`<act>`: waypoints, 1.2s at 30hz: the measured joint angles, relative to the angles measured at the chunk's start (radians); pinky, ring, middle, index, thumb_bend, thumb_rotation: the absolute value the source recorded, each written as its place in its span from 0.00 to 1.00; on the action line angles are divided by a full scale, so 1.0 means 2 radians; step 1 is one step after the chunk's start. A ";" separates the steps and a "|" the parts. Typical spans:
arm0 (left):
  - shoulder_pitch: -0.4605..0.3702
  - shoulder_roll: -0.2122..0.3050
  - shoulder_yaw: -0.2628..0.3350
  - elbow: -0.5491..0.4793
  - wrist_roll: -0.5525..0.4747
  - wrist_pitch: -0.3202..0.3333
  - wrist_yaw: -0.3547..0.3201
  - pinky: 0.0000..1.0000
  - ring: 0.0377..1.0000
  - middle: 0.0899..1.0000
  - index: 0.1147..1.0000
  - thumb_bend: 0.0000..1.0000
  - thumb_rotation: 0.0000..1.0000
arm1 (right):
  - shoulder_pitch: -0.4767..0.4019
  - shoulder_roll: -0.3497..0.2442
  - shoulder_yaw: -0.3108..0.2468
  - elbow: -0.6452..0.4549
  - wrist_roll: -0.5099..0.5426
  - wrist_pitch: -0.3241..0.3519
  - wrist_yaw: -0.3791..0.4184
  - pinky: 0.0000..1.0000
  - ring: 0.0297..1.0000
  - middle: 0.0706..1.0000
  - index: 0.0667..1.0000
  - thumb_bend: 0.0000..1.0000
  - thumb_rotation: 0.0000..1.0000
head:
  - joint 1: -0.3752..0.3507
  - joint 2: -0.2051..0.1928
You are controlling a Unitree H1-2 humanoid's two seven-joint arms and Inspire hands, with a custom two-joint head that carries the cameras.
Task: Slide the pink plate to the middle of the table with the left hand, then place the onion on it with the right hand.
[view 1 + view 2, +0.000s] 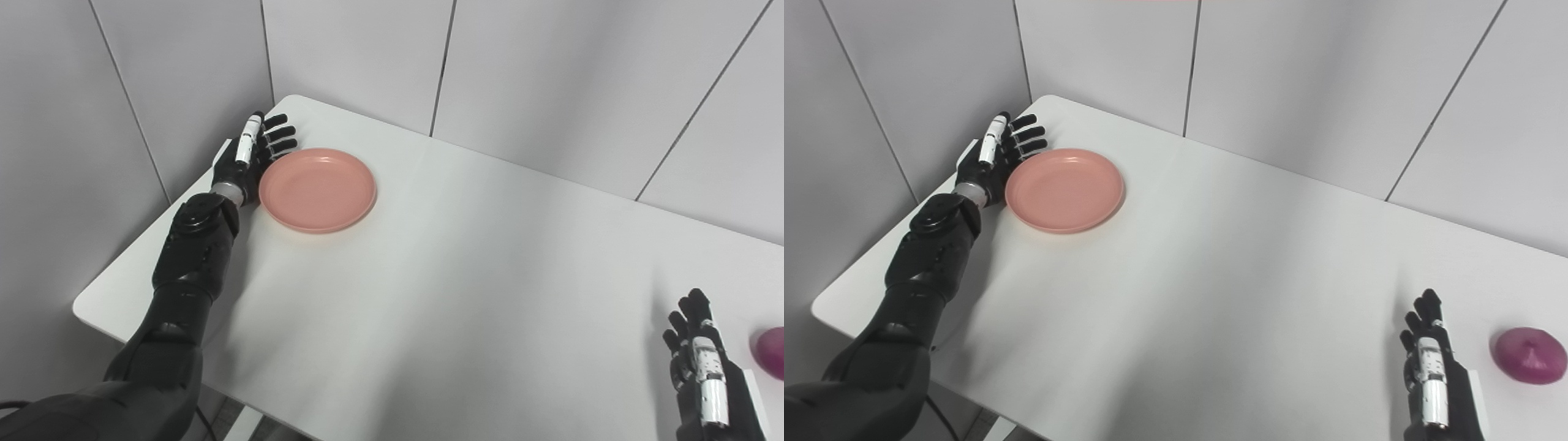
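The pink plate (317, 188) lies on the white table (465, 275) near its far left corner. My left hand (251, 154) is open, fingers stretched out, standing on edge against the plate's left rim. The purple onion (1529, 354) lies on the table at the right, cut off at the picture's edge in the left eye view (772, 352). My right hand (1430, 361) is open and empty, just left of the onion and apart from it.
Grey wall panels (367, 55) stand close behind the table and to its left. The table's left edge (86, 300) runs beside my left forearm.
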 measured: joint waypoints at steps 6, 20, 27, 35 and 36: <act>-0.003 0.000 -0.004 0.004 -0.002 -0.001 -0.002 0.74 0.75 0.74 0.71 0.30 1.00 | 0.000 0.000 0.000 0.000 0.000 0.000 0.000 1.00 1.00 1.00 1.00 0.00 1.00 | -0.002 0.002; -0.016 -0.003 -0.026 0.020 -0.002 -0.010 -0.011 0.74 0.76 0.74 0.72 0.31 1.00 | 0.000 0.000 0.001 0.003 -0.003 0.000 -0.001 1.00 1.00 1.00 1.00 0.00 1.00 | -0.006 0.005; -0.019 -0.010 -0.028 0.020 -0.002 -0.010 -0.012 0.74 0.76 0.75 0.72 0.30 1.00 | 0.001 0.000 0.004 0.003 -0.009 0.000 -0.001 1.00 1.00 1.00 1.00 0.00 1.00 | -0.012 0.008; -0.023 -0.015 -0.033 0.022 -0.002 -0.010 -0.016 0.74 0.76 0.74 0.71 0.31 1.00 | 0.002 0.000 0.006 0.002 -0.010 0.000 0.000 1.00 1.00 1.00 1.00 0.00 1.00 | -0.020 0.012; -0.024 -0.015 -0.036 0.022 -0.001 -0.010 -0.017 0.74 0.76 0.74 0.71 0.31 1.00 | 0.002 0.000 0.006 0.002 -0.011 0.000 0.000 1.00 1.00 1.00 1.00 0.00 1.00 | -0.020 0.012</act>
